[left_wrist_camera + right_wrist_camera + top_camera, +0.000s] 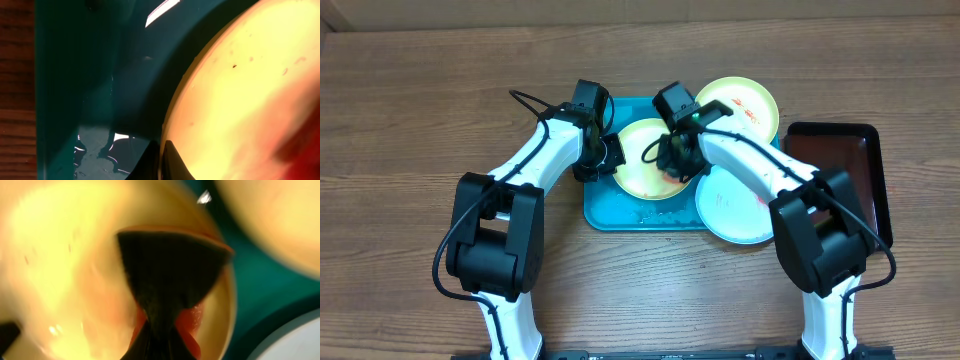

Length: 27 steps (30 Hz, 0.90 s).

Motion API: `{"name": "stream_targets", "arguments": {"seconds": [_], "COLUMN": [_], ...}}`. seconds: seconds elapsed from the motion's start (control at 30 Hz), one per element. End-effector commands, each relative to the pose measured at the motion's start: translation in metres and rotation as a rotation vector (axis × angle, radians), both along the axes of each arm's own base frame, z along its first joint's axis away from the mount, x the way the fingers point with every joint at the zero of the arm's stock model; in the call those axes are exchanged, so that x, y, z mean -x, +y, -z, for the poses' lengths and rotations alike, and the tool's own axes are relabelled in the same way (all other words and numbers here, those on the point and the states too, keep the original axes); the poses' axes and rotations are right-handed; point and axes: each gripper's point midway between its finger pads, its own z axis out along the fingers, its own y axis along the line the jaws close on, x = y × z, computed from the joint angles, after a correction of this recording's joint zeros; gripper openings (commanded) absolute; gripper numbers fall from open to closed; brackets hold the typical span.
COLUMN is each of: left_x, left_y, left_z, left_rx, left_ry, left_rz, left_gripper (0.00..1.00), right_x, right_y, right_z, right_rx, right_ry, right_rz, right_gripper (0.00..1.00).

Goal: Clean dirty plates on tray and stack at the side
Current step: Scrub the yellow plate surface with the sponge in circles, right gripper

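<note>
"While both arms crowd the tray [620,212] in the overhead view, what worries you?" Mia asks.

"The middle plate [640,170] lies on the tray, with the left tool [592,160] at its left rim and the right tool [672,165] over its right part. The far plate [745,100] and the white-bluish plate [735,210] both overlap the tray's right edge, close beside it. A hard push could shove the middle plate into them, or tip one onto the surface [420,100]. The right forearm also passes above the white-bluish plate."

"And the left wrist view?"

"The left tool is pressed together, and it looks to be pinching the middle plate's rim. A wet film [95,150] shines on the tray floor, so I'd judge the plate could skate if that pinch slips."

"Right wrist?"

"That tool is clamped on a dark wiper [170,275] with an orange edge — sponge or cloth, I can't tell — laid against the plate. Orange-red shows beside the fingers; whether it is sauce or the wiper itself is unclear. Wiping may only smear sauce about, and heavy pressure near the rim could lever the plate up."

"Any brand, label or lettering?"

"None that I can read in any view. The dark brown tray [845,160] at the right is plain too."
</note>
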Motion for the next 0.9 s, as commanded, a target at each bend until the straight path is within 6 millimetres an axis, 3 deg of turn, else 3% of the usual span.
{"name": "stream_targets", "arguments": {"seconds": [0.0,0.23,0.43,0.57,0.73,0.87], "left_x": [0.001,-0.001,-0.002,-0.004,-0.004,-0.004], "left_y": [-0.005,-0.006,-0.011,-0.015,-0.015,-0.014], "left_z": [0.003,0.002,0.001,-0.001,-0.001,-0.001], "left_rx": [0.010,0.013,0.042,0.064,0.063,0.061], "left_ry": [0.005,-0.004,-0.008,-0.014,-0.015,-0.015], "left_rz": [0.025,0.032,0.041,0.045,0.044,0.045], "left_gripper": [0.04,0.04,0.04,0.04,0.04,0.04], "right_x": [-0.033,-0.021,0.004,0.034,0.053,0.039], "right_y": [-0.018,0.024,0.059,0.073,0.049,0.005], "right_z": [-0.010,0.027,0.025,0.025,0.029,0.028], "right_rx": [0.062,-0.066,-0.202,-0.218,-0.132,0.016], "right_ry": [-0.105,-0.019,0.065,0.147,0.243,0.237], "right_rz": [0.047,-0.050,-0.159,-0.230,-0.194,-0.100], "right_gripper": [0.04,0.04,0.04,0.04,0.04,0.04]}}
